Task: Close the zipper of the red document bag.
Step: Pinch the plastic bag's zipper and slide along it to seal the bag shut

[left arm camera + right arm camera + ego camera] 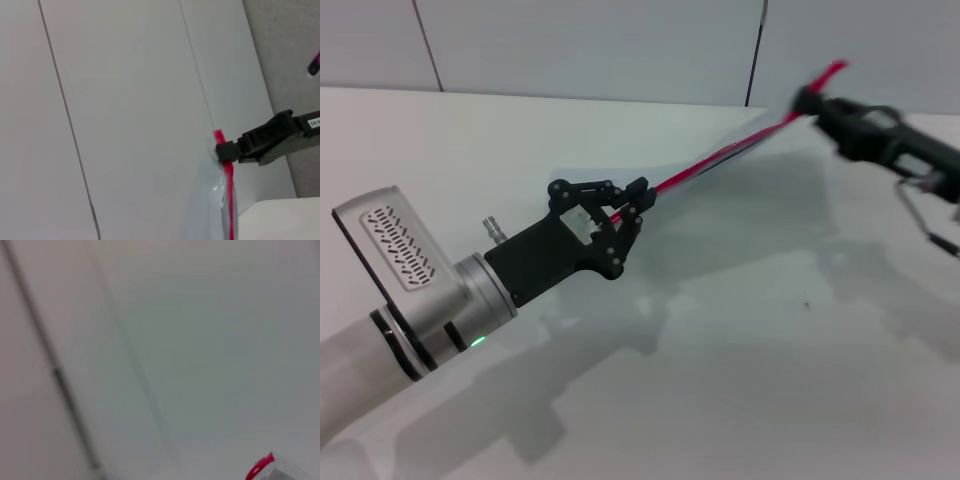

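- Zipper (720, 157): a thin red strip stretched in a straight line above the counter (740, 340), running from the middle of the scene up and away to the far right.
- Red document bag (207, 205): held off the counter between the two arms, seen nearly edge-on from the head view; the left wrist view shows its pale translucent sheet hanging beside the red edge.
- Left end effector (638, 200): at the near end of the strip, its black fingers clenched on the zipper.
- Right end effector (812, 103): at the far right, clenched on the red edge close to its far end; a short red tip pokes out beyond it.
- Right wrist view: only a small red corner of the bag (261, 467) shows.
- Wall (590, 45): pale panels behind the counter.
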You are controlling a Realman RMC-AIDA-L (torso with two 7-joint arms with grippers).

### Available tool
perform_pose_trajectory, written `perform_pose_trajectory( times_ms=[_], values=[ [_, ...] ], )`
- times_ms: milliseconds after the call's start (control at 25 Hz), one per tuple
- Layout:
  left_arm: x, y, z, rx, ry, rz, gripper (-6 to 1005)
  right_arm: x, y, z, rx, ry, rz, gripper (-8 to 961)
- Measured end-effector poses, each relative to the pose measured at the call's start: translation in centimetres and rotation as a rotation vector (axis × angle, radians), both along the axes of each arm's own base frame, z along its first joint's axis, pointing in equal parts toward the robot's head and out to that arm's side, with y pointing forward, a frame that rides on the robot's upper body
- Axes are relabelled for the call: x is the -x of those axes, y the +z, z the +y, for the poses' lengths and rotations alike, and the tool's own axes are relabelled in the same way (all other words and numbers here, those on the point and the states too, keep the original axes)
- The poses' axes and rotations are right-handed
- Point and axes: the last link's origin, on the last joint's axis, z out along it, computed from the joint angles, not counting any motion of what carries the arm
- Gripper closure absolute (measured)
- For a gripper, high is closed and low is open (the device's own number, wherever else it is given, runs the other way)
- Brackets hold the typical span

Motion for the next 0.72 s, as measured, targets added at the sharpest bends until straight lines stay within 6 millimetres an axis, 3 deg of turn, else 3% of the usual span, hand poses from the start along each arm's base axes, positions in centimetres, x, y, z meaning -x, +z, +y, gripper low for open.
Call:
perform_pose_trajectory(
  times_ms=[280, 720],
  values=[
    [0.1, 0.0, 0.0, -0.001, 0.003, -0.001, 926, -4.7, 3.4, -0.8, -0.145, -0.171, 0.033, 941],
    [0.5, 0.6, 0.3, -0.039, 0.046, -0.029, 941, -8.2, 4.5, -1.4, -0.234, -0.331, 0.001, 942]
  ],
)
